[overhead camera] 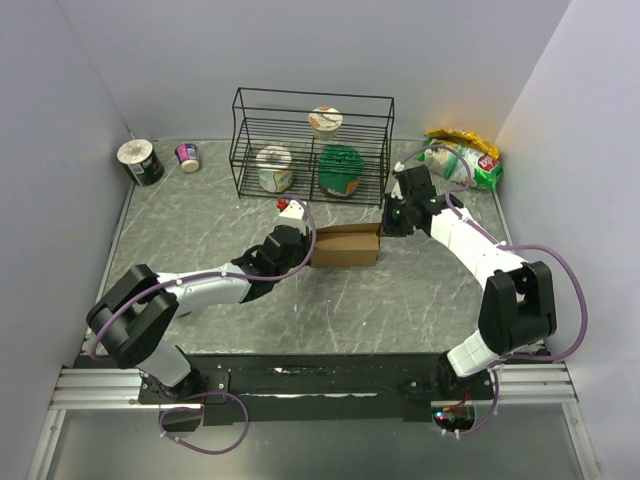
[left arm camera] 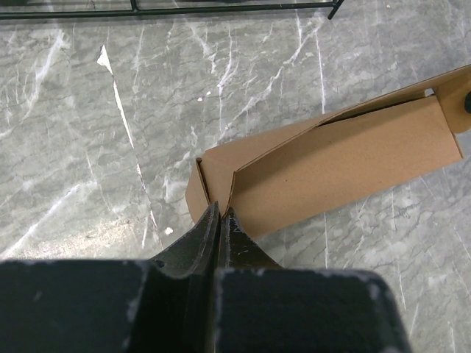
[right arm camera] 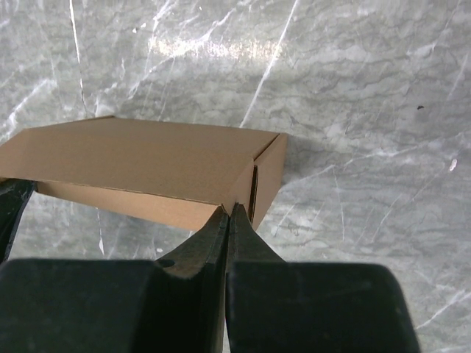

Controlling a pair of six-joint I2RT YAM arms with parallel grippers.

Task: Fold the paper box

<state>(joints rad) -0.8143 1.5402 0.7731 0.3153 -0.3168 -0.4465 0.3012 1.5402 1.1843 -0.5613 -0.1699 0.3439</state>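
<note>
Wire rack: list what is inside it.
The rack holds three things: a cup on the upper shelf, a second cup lower left, and a green-topped tub lower right. Wires cross them all, so their labels cannot be read.

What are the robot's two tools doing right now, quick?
Left tool: shut, tips against one end of the paper box.
Right tool: shut, tips against the paper box's other end.

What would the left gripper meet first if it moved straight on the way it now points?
The paper box. The left gripper, jaws shut, points at the box's near end, and its tips seem to sit right at the cardboard edge; whether they touch is unclear.
</note>
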